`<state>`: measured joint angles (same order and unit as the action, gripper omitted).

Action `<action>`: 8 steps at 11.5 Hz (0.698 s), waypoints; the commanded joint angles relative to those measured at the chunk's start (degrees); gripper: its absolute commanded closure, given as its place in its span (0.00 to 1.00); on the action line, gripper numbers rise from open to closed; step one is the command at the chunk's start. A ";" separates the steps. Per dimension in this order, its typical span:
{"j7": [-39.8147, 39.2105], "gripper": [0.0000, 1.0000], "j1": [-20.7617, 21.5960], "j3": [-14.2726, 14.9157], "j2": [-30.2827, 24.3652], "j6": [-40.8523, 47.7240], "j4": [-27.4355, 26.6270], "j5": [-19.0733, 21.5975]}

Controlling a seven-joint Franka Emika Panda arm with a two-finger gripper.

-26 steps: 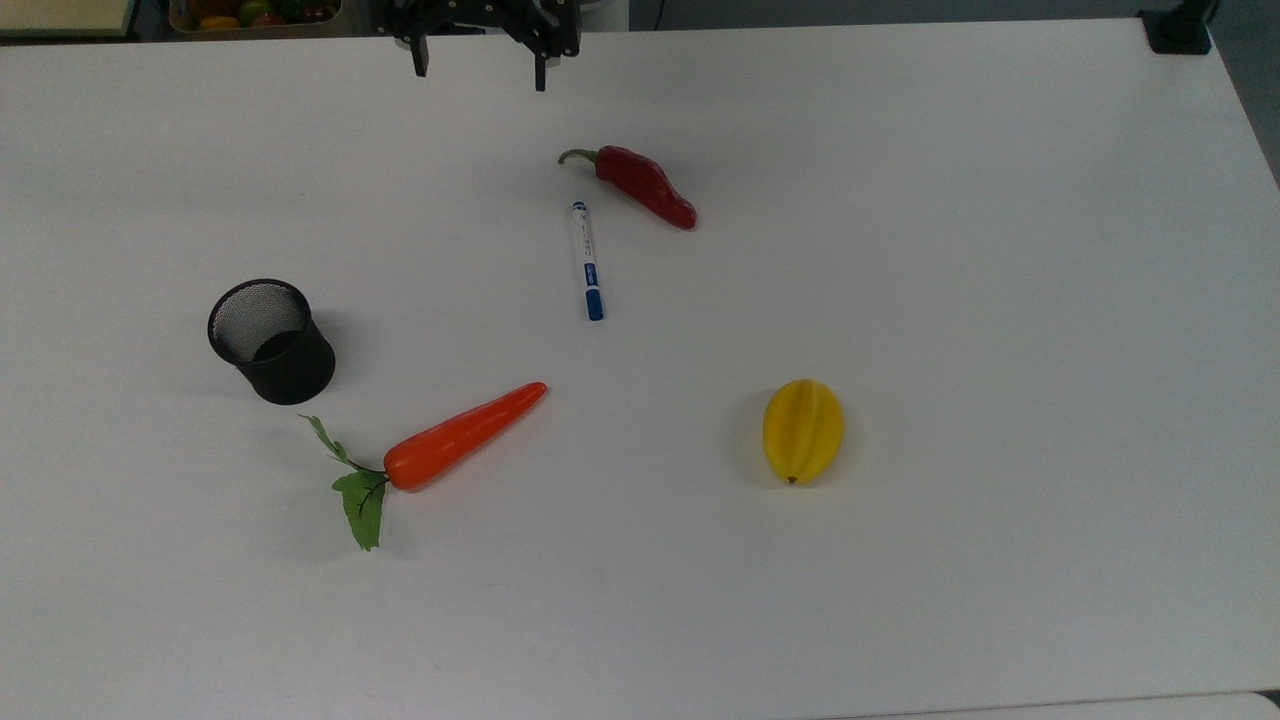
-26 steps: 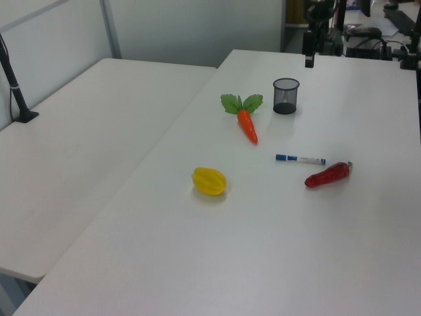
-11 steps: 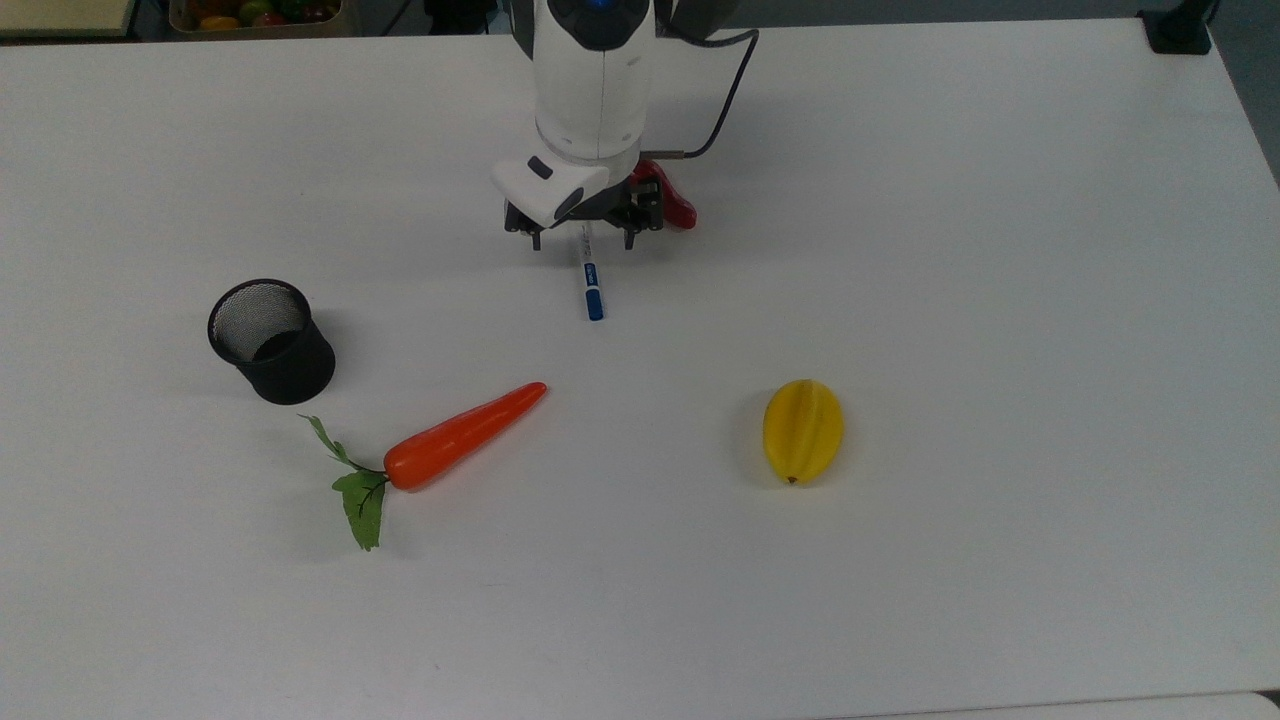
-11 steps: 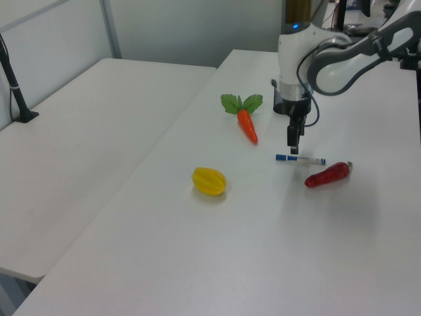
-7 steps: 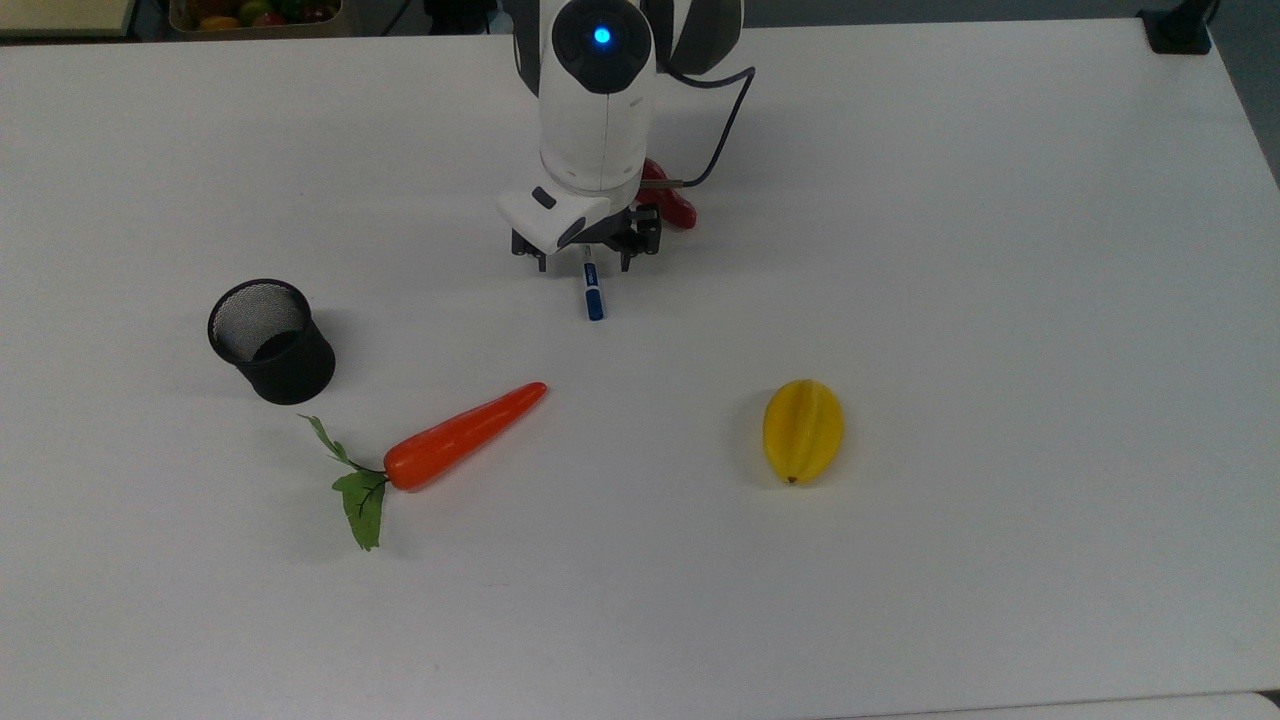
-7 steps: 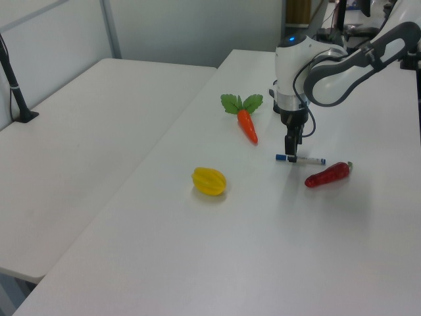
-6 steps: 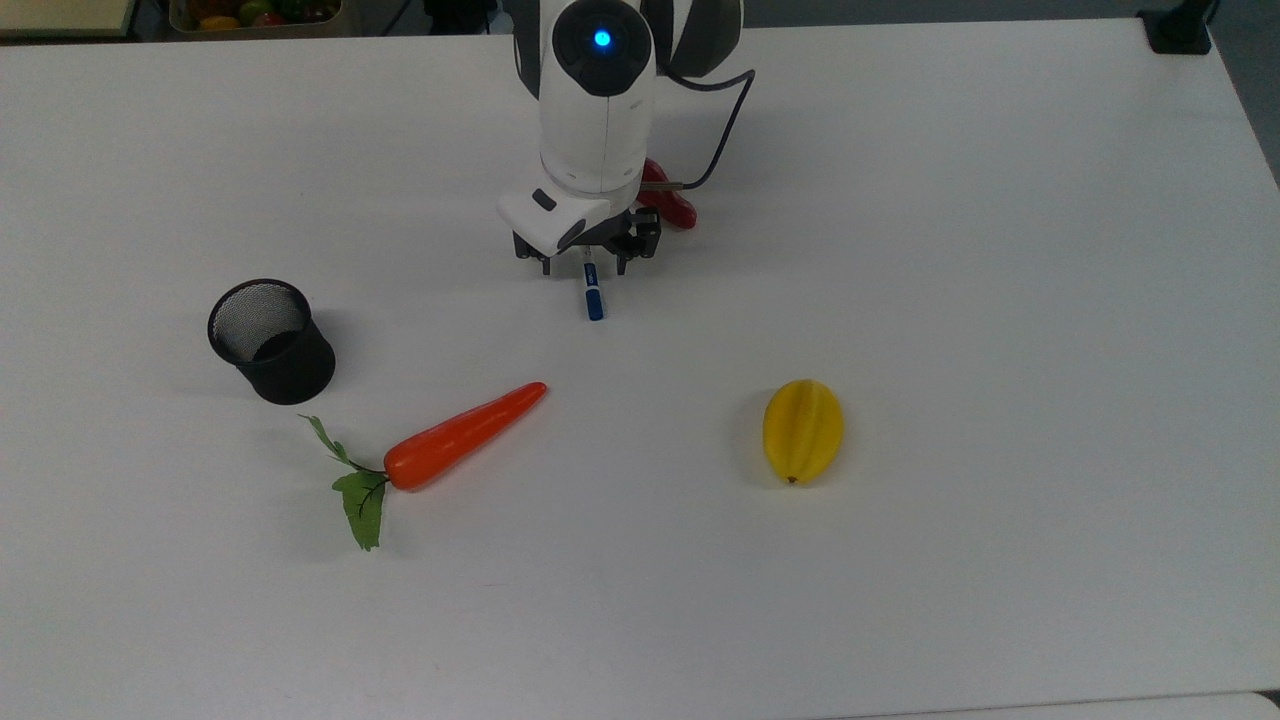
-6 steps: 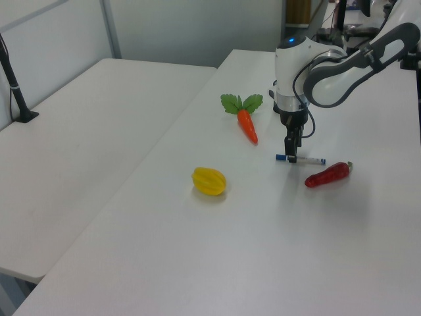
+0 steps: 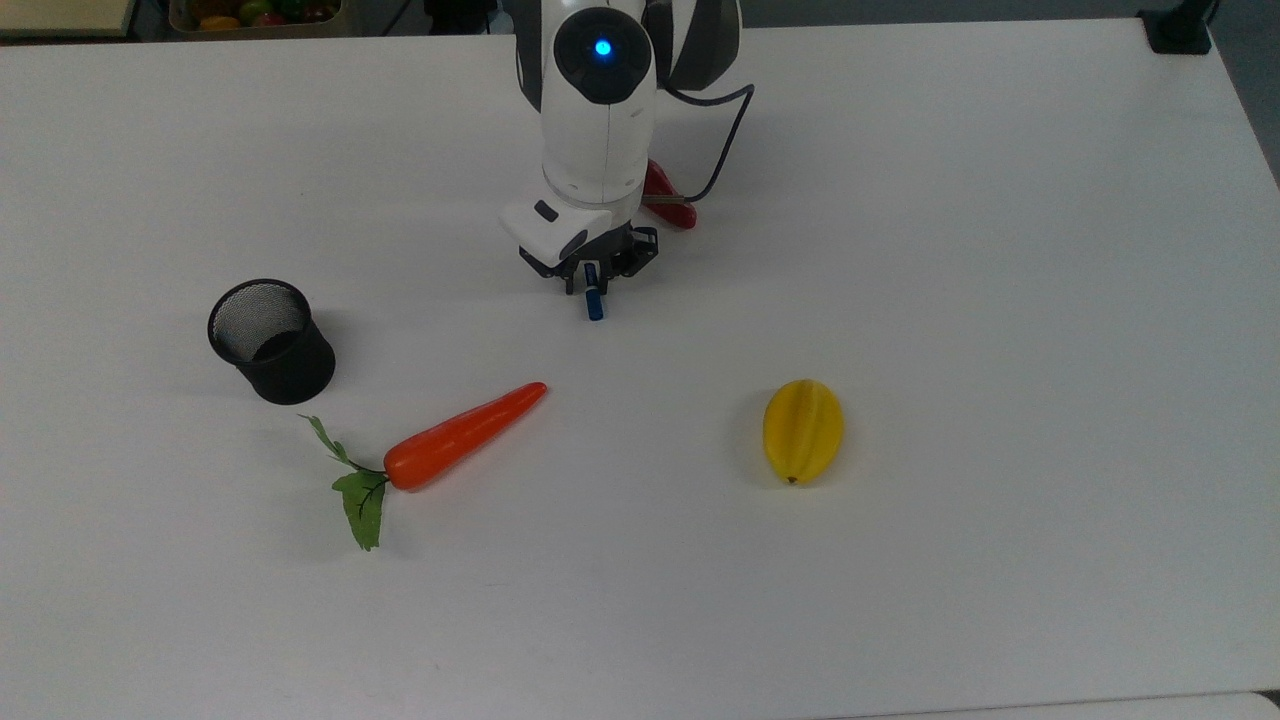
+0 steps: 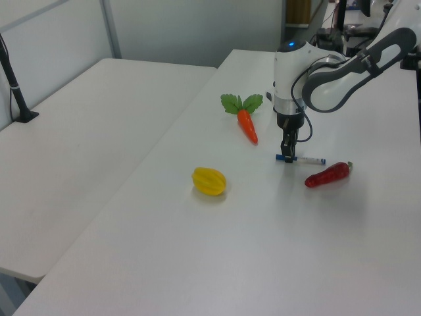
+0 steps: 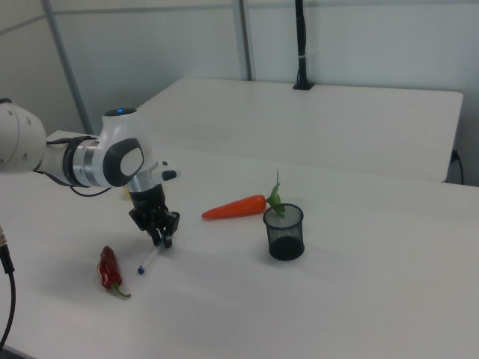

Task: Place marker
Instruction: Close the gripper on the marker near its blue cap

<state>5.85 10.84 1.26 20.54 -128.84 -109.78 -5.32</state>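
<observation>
Marker [image 9: 595, 305] first: where is it?
– Flat on the bench [image 9: 1000, 250], about the middle of its far half in the top view. It lies lengthwise up and down there, and the blue cap end pokes out below the jaws, toward the top view's bottom.
– And the jaws?
– Down at bench level, pointing straight down from the white arm [image 9: 600, 110], one finger on each side of the marker. They are drawing in towards its sides, but are not yet clenched on the marker, close to the cap.
– Is it lifted?
– No. In the left view the marker [image 10: 306, 159] rests on the bench, with its white body running off to the left view's right from the jaws. In the right view the marker [image 11: 150, 262] slants from the jaws down to the right view's lower left, small blue end outward.
– What lies near it?
– A red chilli [image 9: 665, 195], partly behind the arm in the top view and just beside the marker's far end. In the left view the chilli [image 10: 327, 175] sits near the plain end but apart from it. The right view has the chilli [image 11: 109, 269] to the left of the blue tip.
– Anything else?
– A black mesh cup [image 9: 270, 340] stands upright, well apart at the top view's left. A carrot [image 9: 460, 437] with green leaves lies just below the cup. A yellow fruit [image 9: 803, 430] lies well apart at the top view's lower right
</observation>
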 commanded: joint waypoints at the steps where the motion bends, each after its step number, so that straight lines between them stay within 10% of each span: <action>1: 1.36 0.81 0.50 0.23 0.11 -1.06 0.18 -0.92; 8: 2.06 0.88 0.41 0.23 -2.78 5.31 3.59 -0.83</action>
<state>6.22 10.84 1.26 20.14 -128.86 -108.90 -5.34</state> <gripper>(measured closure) 0.833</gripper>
